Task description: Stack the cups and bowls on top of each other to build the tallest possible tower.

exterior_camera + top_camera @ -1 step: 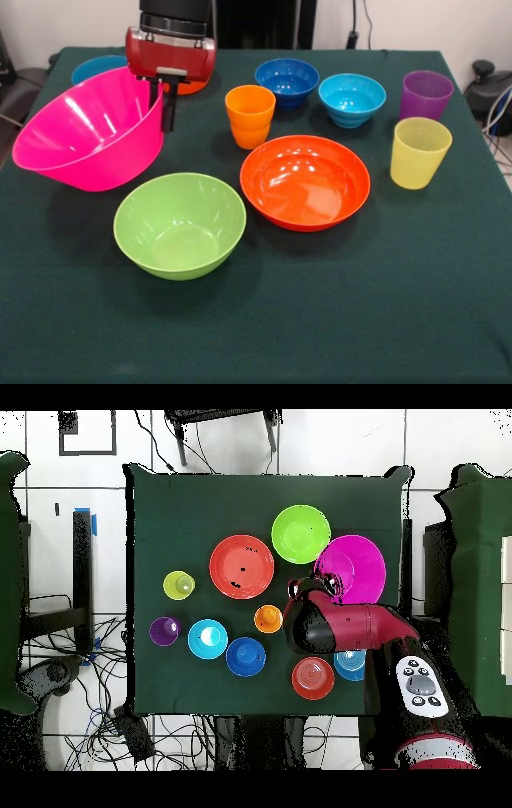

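My gripper (162, 108) is shut on the right rim of the big pink bowl (88, 132), one finger inside and one outside, and holds it tilted at the left. From above, the gripper (318, 592) meets the pink bowl (352, 566) at its edge. The lime green bowl (180, 224) and the shallow orange bowl (305, 182) sit upright in front. The orange cup (250, 116), yellow cup (420, 152) and purple cup (426, 94) stand singly. The dark blue bowl (287, 80) and cyan bowl (352, 98) are at the back. Nothing is stacked; no tower shows.
A small blue bowl (98, 68) lies at the back left, and a small orange bowl (312, 677) is mostly hidden behind the gripper in the front view. A dark green cloth (384, 304) covers the table, with bare cloth along the near edge.
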`<state>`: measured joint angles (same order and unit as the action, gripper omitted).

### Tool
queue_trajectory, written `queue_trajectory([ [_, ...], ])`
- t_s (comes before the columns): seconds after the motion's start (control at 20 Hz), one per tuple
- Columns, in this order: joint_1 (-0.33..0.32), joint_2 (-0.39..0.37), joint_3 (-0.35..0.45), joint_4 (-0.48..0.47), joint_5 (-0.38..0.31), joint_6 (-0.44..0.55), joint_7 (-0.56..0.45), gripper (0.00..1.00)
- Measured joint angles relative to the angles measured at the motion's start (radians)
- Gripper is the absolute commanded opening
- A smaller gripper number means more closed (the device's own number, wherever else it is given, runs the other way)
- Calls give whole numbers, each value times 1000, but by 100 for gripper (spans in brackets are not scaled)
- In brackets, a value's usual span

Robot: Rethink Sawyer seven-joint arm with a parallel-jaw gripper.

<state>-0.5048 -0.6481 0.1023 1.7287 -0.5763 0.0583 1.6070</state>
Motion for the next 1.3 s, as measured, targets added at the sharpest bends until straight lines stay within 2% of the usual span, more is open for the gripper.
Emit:
queue_trajectory([
  [0.55,-42,-24,50,3,0,51,0,0],
  [1.3,-41,-26,57,5,1,68,0,0],
])
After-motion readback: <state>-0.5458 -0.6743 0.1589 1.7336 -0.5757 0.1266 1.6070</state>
